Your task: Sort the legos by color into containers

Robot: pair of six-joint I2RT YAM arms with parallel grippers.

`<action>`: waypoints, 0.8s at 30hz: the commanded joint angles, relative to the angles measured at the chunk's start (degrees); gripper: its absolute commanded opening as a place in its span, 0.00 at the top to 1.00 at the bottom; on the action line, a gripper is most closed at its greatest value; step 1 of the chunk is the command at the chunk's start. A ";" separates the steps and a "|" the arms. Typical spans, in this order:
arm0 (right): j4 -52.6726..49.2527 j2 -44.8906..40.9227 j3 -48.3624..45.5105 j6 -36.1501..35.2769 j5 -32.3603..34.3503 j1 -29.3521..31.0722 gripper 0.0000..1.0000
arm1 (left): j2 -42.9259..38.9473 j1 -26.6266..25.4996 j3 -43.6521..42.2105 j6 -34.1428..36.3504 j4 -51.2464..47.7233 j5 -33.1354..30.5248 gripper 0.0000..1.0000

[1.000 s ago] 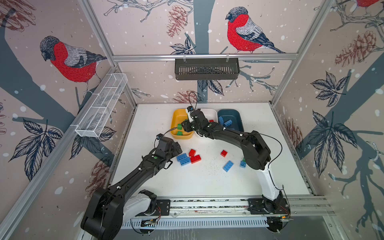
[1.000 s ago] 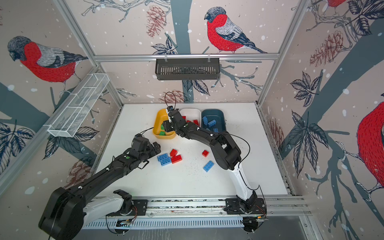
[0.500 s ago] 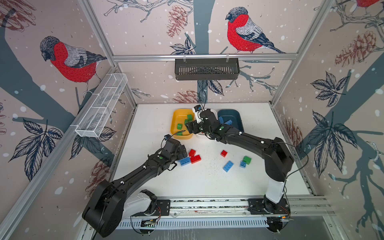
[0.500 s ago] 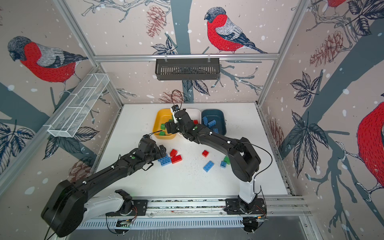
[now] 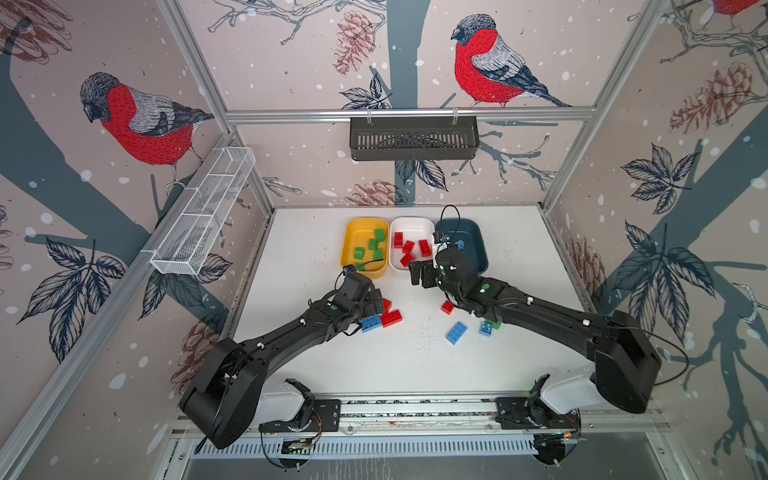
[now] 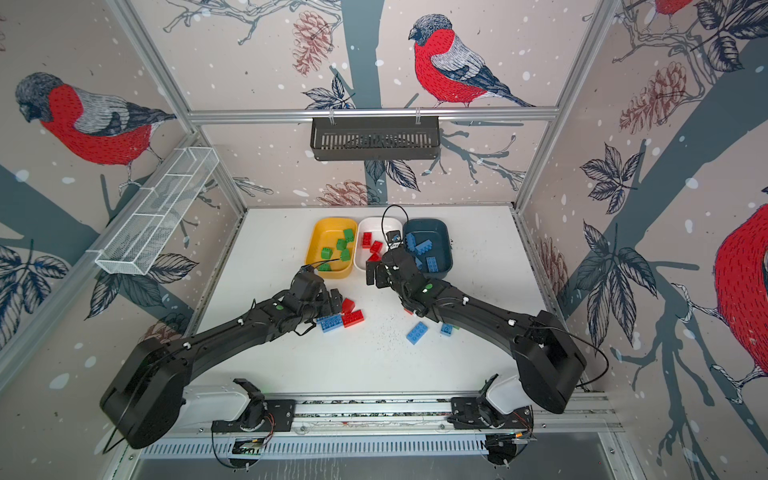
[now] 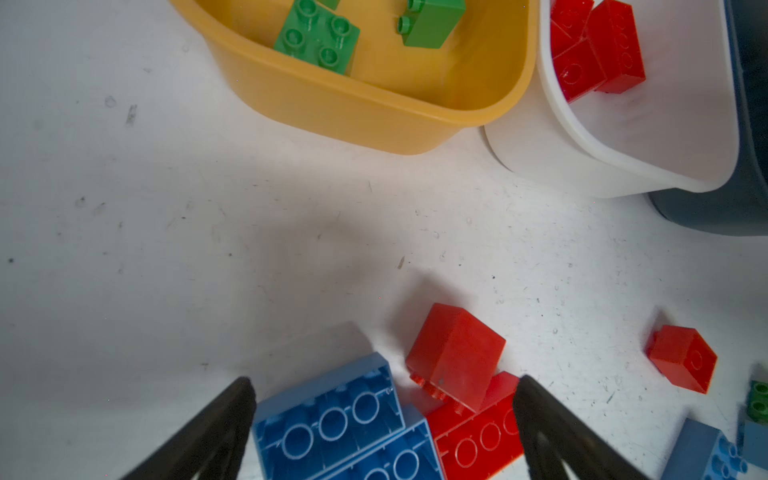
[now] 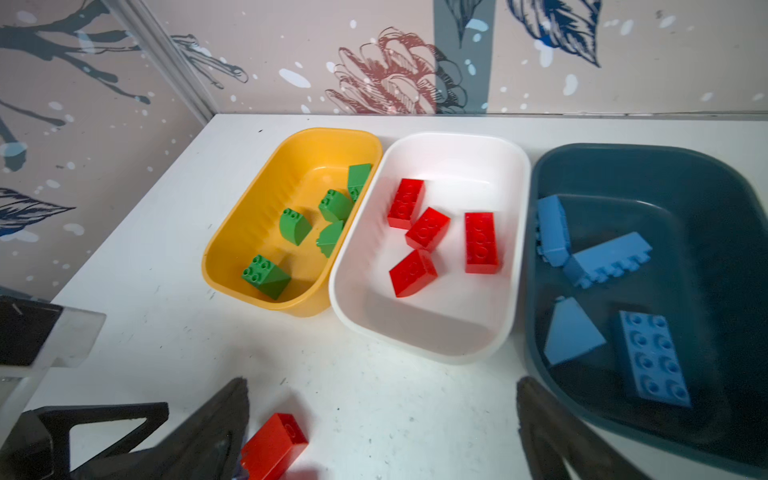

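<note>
Near: loose legos [image 5: 456,332] on tabletop [image 5: 395,365]: three red, at least three blue, one green. Left fingers [image 7: 224,419] spread wide, empty, straddling blue-red cluster [image 7: 332,424]. Right fingers [image 8: 548,428] spread wide, empty, just before white tub [image 8: 415,345]. Far row: yellow tub [image 8: 232,232], five green legos [image 8: 266,276]; white tub, four red legos [image 8: 481,243]; teal tub [image 8: 706,174], four blue legos [image 8: 652,357].

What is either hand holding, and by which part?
Nothing. Left hand open over loose bricks; right hand open, empty, before the white tub.

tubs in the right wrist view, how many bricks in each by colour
green bricks in yellow tub: 5
red bricks in white tub: 4
blue bricks in teal tub: 4
total: 13
</note>
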 commanded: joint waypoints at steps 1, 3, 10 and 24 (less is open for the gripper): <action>-1.11 -2.58 -1.64 1.33 7.73 0.00 0.00 | 1.58 -0.67 1.68 3.13 0.86 0.98 0.03; -1.94 -4.17 -2.55 1.80 8.90 -0.39 0.01 | 2.92 -1.20 2.84 4.42 0.32 1.46 0.04; -0.77 -9.63 -7.28 5.59 9.22 -3.43 0.01 | 10.48 -1.99 7.79 8.50 -1.14 5.43 0.17; -2.91 -10.42 -9.09 7.84 8.03 -5.97 0.01 | 22.13 -5.28 17.87 13.64 -7.25 4.32 0.36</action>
